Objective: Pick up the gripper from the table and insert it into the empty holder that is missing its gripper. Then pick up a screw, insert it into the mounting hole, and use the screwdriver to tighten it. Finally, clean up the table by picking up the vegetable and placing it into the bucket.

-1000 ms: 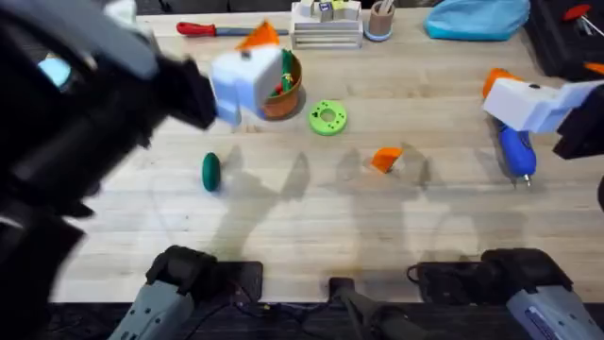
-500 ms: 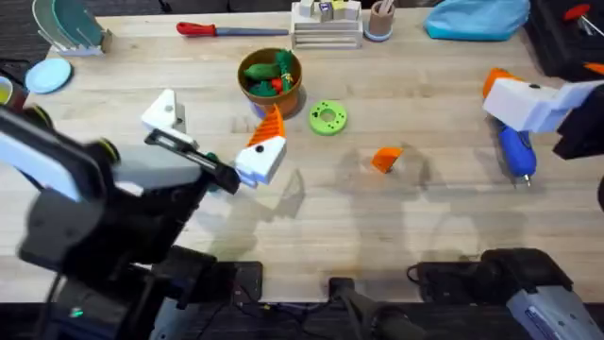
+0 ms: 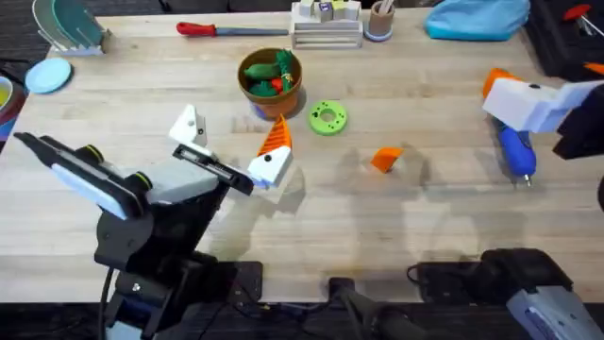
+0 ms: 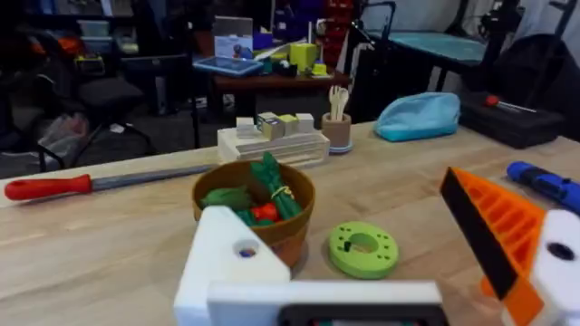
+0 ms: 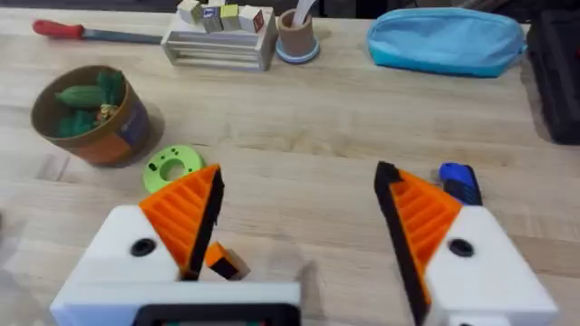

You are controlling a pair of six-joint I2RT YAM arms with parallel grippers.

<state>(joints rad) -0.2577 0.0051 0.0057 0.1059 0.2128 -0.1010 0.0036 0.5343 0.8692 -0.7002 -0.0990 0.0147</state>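
Note:
A small orange wedge lies on the table right of centre and peeks out behind a finger. My left gripper (image 3: 233,127) stands open in front of the bucket (image 3: 272,80). One of its fingers is the bare white holder (image 3: 189,123), seen close as the holder (image 4: 236,263); the other finger carries an orange pad (image 4: 494,231). Green and red vegetables fill the bucket (image 4: 254,208). The blue screwdriver (image 3: 516,151) lies at the right, under my open right gripper (image 3: 510,94), whose fingers both have orange pads (image 5: 426,217).
A flat green disc (image 3: 327,117) sits right of the bucket. A red-handled tool (image 3: 212,29), a block rack (image 3: 326,24), a cup (image 3: 379,19) and a blue pouch (image 3: 477,19) line the far edge. Dishes (image 3: 57,42) stand at the far left.
My left arm dropped from close under the camera near the bucket to the table's left front, gripper open. It now covers the green vegetable that lay there. The right arm stayed still.

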